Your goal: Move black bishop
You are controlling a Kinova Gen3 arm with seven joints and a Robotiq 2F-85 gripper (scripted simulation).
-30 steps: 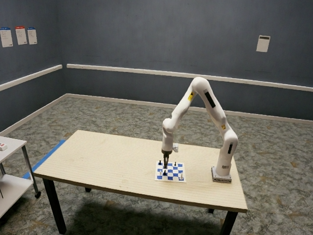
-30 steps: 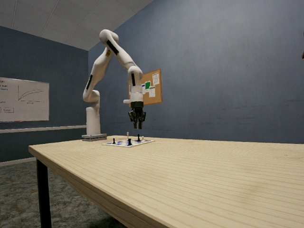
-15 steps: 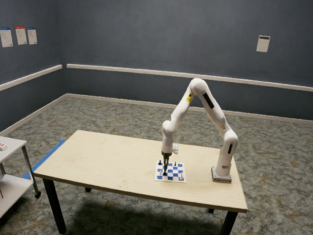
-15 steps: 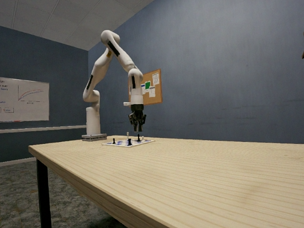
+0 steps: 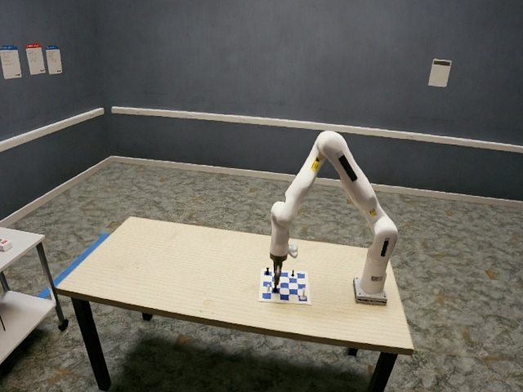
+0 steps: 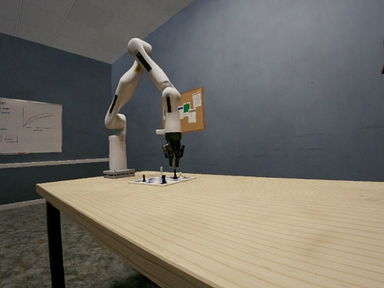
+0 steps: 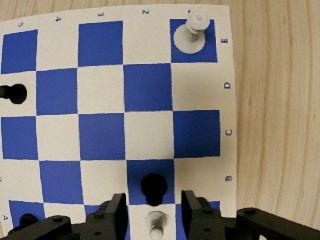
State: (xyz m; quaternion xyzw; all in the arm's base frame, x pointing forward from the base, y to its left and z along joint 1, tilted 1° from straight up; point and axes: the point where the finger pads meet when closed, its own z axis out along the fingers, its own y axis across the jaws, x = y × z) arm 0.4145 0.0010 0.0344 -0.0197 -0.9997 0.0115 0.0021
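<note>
The blue and white chessboard point(image 5: 291, 283) point(image 6: 186, 178) point(image 7: 100, 136) lies on the table in front of the arm's base. A black piece, which I take for the bishop point(image 7: 154, 187) point(image 5: 275, 289) point(image 6: 175, 174), stands upright on blue square B2. A small white piece point(image 7: 155, 223) point(image 5: 268, 288) stands on A2 beside it. My gripper point(image 7: 154, 206) point(image 5: 276, 279) point(image 6: 173, 163) hangs a short way above these two pieces. Its fingers are partly open with nothing between them. In the wrist view the black piece lies just ahead of the fingertips and the white piece lies between them.
Another black piece point(image 7: 14, 94) stands on D5 and one point(image 7: 27, 220) near A5, half hidden by the gripper body. A white piece point(image 7: 194, 34) point(image 5: 302, 295) stands on E1. The arm's base point(image 5: 370, 291) is right of the board.
</note>
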